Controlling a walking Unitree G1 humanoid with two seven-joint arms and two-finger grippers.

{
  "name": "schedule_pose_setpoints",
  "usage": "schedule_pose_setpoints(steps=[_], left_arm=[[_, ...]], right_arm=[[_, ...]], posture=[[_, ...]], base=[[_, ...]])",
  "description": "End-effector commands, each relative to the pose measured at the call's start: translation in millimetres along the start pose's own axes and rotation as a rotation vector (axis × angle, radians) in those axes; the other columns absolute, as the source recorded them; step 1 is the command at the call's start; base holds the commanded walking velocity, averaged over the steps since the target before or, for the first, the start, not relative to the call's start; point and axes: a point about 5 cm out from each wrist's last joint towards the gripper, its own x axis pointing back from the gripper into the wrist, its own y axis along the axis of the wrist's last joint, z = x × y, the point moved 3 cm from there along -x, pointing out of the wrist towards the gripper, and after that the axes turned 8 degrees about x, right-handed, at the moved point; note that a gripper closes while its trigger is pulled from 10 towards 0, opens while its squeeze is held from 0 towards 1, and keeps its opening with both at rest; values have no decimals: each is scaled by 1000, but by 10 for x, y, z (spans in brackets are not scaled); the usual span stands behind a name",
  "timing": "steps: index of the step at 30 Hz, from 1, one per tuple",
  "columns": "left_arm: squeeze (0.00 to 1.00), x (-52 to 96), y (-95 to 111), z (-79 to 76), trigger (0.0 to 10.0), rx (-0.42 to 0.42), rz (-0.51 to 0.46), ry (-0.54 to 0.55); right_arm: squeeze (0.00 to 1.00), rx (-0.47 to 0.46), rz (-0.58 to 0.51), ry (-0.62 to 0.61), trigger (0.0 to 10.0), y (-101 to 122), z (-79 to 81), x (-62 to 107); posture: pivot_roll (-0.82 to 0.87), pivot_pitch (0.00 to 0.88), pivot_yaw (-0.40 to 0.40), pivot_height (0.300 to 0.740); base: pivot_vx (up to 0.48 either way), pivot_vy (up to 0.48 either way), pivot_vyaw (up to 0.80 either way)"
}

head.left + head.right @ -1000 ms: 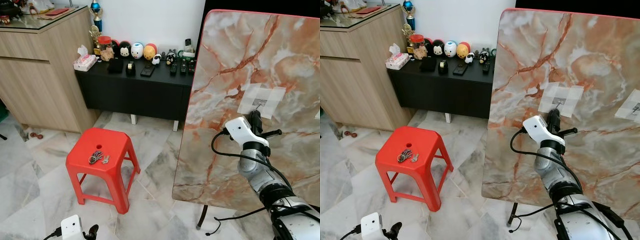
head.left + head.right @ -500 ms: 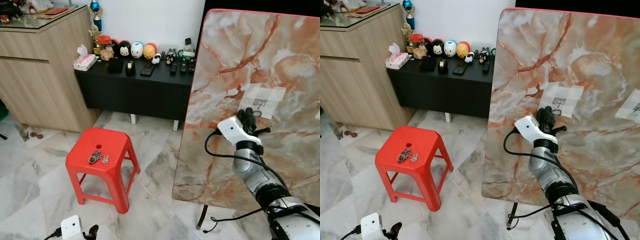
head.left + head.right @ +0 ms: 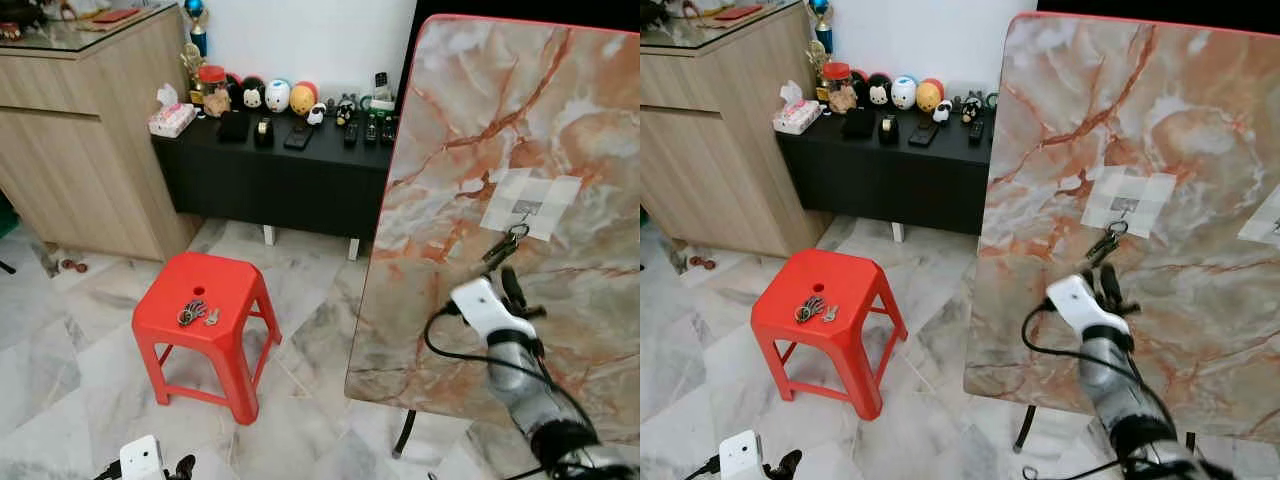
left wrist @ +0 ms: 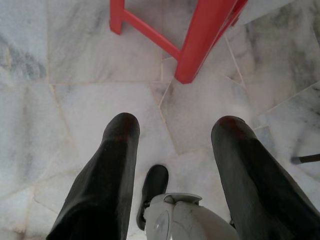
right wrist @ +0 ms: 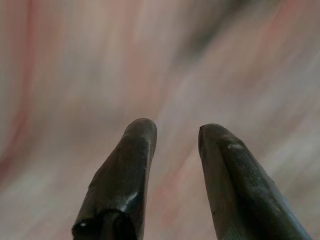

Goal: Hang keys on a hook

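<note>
A bunch of keys [image 3: 503,247] hangs from a small hook [image 3: 523,208] on a white taped patch on the upright marble slab [image 3: 470,120]. Just below the keys, my right gripper [image 3: 509,284] points up at the slab. In the right wrist view its fingers [image 5: 135,145] stand open with nothing between them. A second bunch of keys [image 3: 195,315] lies on the red plastic stool [image 3: 225,290]. Low at the left hangs my left gripper [image 4: 172,127], open over the floor beside a stool leg [image 4: 202,42].
A black low cabinet [image 3: 280,175] with toys and remotes stands against the back wall. To its left is a wooden counter [image 3: 70,130]. A second taped patch [image 3: 1270,215] sits at the slab's right edge. Marble floor [image 3: 300,320] lies between stool and slab.
My right gripper has opened and dropped away from the hook. The keys it held now hang from the hook. The camera has shifted slightly.
</note>
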Motion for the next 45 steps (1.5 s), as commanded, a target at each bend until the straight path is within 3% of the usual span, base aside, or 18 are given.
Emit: schedule_pose_setpoints(steps=[1,3,5,6,15,18,22,28,35,41,45], left_arm=[[0,16,-66,23,10000,6,27,10],[0,15,-63,26,10000,1,29,10],[0,15,-63,28,10000,-1,29,10],[0,12,-62,27,10000,-16,36,4],[0,14,-65,88,10000,-70,65,6],[0,18,-78,98,10000,-89,76,4],[0,27,-98,110,10000,-94,83,-2],[0,38,-124,179,10000,-105,117,11],[0,28,-127,123,10000,-114,119,-6],[0,31,-159,91,10000,-142,132,-18],[0,56,-210,160,10000,-142,155,0]], right_arm=[[0,-95,119,60,10000,-260,69,63],[0,-224,282,152,10000,-631,262,245],[0,-237,307,173,10000,-694,307,288],[0,-224,376,235,10000,-874,443,429],[0,-445,569,423,10000,-1197,930,891],[0,-400,647,436,10000,-1343,976,1032],[0,-445,669,444,10000,-1375,1035,1105],[0,-442,674,445,10000,-1412,973,1092],[0,-437,655,433,10000,-1427,868,1033],[0,-441,666,443,10000,-1438,956,1105],[0,-441,681,447,10000,-1456,977,1136]], posture=[[85,0,-52,740],[85,0,-44,740],[85,0,-44,740],[83,0,-37,740],[91,0,-3,740],[113,0,-4,740],[113,0,0,740],[118,0,-1,740],[111,0,0,740],[101,0,7,740],[90,0,14,740]], base=[[0,0,0],[0,0,0],[0,0,0],[0,0,0],[0,0,0],[0,0,0],[0,0,0],[0,0,0],[0,95,0],[0,387,0],[0,412,0]])
